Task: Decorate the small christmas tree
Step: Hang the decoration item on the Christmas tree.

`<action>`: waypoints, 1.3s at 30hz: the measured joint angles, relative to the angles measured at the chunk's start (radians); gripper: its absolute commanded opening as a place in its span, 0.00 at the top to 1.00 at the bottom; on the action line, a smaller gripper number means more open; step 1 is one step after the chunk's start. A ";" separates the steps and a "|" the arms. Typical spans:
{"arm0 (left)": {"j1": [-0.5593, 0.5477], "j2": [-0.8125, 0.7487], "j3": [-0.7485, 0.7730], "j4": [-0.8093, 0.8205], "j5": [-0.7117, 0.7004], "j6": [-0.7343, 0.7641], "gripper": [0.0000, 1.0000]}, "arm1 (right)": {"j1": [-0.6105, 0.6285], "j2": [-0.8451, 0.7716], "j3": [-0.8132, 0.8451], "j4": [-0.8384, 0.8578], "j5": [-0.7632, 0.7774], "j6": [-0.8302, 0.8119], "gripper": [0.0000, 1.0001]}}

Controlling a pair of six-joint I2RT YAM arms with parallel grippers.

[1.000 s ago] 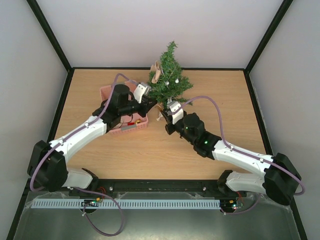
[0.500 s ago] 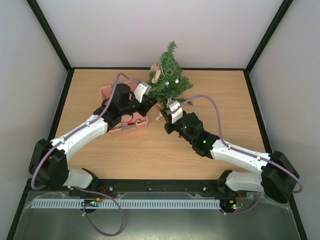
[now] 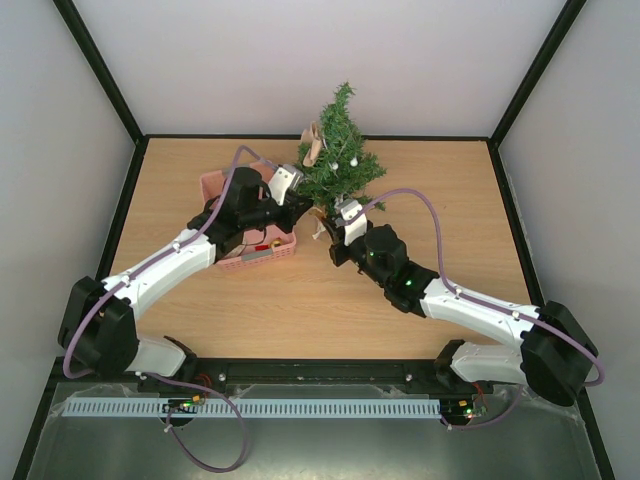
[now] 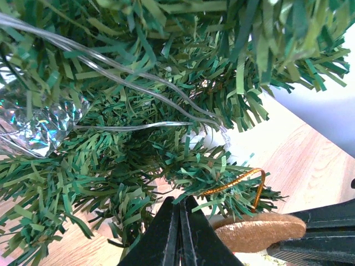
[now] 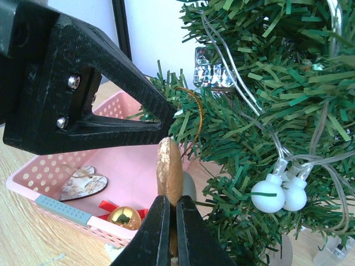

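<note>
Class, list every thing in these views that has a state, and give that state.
small christmas tree: upright, strung with lights.
left gripper: shut, empty, among the lower branches.
right gripper: shut on gold disc ornament.
gold disc ornament: gripped on edge, its loop at a branch.
pink basket: open-topped, holding wooden heart and gold bauble.

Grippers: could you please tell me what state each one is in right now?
Left gripper: closed; whether it pinches anything cannot be told.
Right gripper: closed on a flat, round, golden-brown ornament disc.
</note>
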 measured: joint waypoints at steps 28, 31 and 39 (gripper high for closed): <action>0.027 -0.024 0.036 -0.029 -0.023 -0.027 0.82 | -0.010 -0.004 -0.011 0.008 0.000 0.029 0.98; 0.028 -0.045 0.035 -0.035 -0.023 -0.032 0.81 | -0.010 -0.006 -0.013 0.015 0.000 0.038 0.98; 0.030 -0.069 0.031 -0.036 -0.014 -0.033 0.76 | -0.011 -0.029 -0.042 0.045 0.000 0.078 0.98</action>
